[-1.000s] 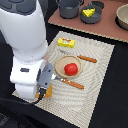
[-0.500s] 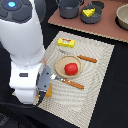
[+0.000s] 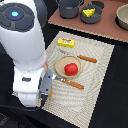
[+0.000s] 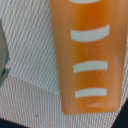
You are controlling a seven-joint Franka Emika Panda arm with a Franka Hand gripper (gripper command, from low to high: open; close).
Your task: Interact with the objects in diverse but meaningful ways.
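Arm [image 3: 25,55]: white, bulks over the mat's near corner at the exterior view's left.
Gripper: visible beside the arm body; the fingers are apart.
Bread loaf [image 4: 90,55]: orange with pale slash marks, fills the wrist view; its blunt end stops just short of the mat edge.
Mat [image 3: 97,85]: striped; bare stretch along its right side in the exterior view.
Tomato [image 3: 71,69]: red, in a small bowl [image 3: 61,64] mid-mat.
Packet [image 3: 66,43]: yellow, at the mat's far edge.
Cheese wedge [image 3: 89,12]: inside a dark pot [image 3: 93,17] on the brown board beyond the mat.
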